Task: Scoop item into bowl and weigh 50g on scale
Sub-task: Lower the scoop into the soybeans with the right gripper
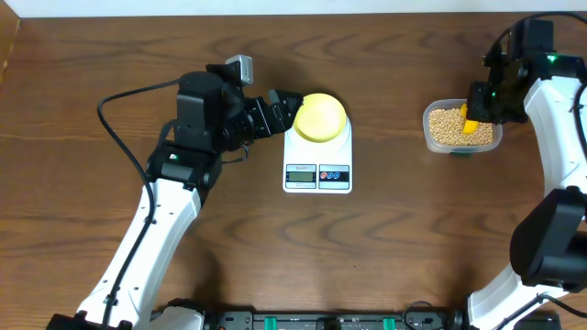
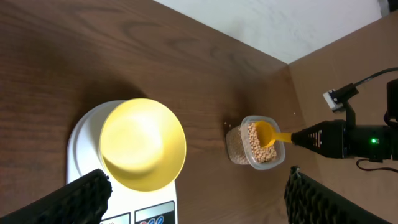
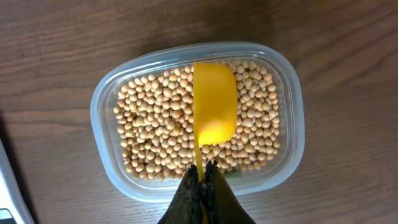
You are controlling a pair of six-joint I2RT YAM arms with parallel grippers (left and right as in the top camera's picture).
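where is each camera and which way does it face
Overhead: fixed above the table, looking straight down at scale, bowl and tub; both arms show.
Left wrist: on the left arm, looking over the bowl toward the tub; open left gripper at bottom.
Right wrist: on the right arm, looking down into the beans; right gripper shut on the scoop.
Shared: both wrist views show tub, beans and scoop.

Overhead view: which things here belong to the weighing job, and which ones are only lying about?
Belong to the job: beans in the clear tub; yellow scoop held by the right gripper; yellow bowl on the white scale.
Only lying about: black cable beside the left arm.
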